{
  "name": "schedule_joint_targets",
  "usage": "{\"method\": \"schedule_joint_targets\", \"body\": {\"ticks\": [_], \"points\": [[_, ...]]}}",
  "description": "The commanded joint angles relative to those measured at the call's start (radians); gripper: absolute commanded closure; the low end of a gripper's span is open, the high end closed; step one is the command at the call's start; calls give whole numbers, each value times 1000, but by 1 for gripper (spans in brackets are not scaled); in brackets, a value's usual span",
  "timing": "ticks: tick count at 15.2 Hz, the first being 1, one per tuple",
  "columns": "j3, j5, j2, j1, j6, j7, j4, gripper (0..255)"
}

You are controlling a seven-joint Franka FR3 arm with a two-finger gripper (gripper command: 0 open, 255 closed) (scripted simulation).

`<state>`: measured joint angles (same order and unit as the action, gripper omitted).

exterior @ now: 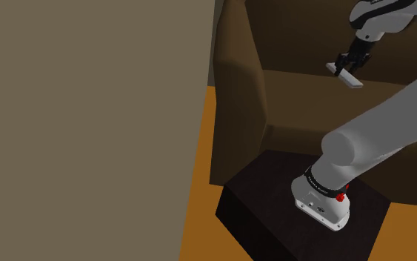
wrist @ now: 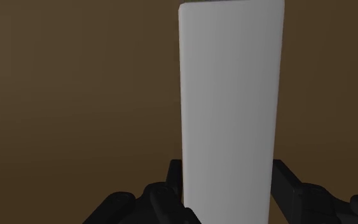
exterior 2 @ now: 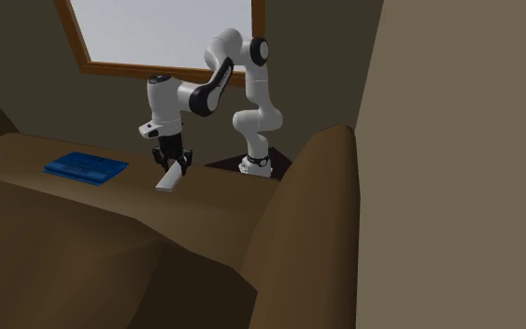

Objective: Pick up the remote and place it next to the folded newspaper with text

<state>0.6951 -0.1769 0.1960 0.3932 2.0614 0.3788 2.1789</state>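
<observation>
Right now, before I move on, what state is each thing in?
gripper, shut on the remote
remote, held by one end, tilted, low over the brown surface
newspaper, blue, lying flat on the surface, apart from the remote

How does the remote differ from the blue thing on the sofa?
Colour: the remote is light grey; the blue thing is blue. Pose: the remote is tilted, clasped by the gripper; the blue thing lies flat on the seat. Shape: the remote is narrower than the blue thing. Both are flat rectangles.
</observation>
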Motion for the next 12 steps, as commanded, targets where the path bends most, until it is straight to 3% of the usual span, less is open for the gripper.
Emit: {"method": "schedule_joint_targets", "body": {"ticks": [1,7,12], "points": [[41,30,-45,9,-4,70,-48,255],[149,182,-231,61,-23,301,-210,255],[179,352,-426,178,-75,497,-385,255]]}}
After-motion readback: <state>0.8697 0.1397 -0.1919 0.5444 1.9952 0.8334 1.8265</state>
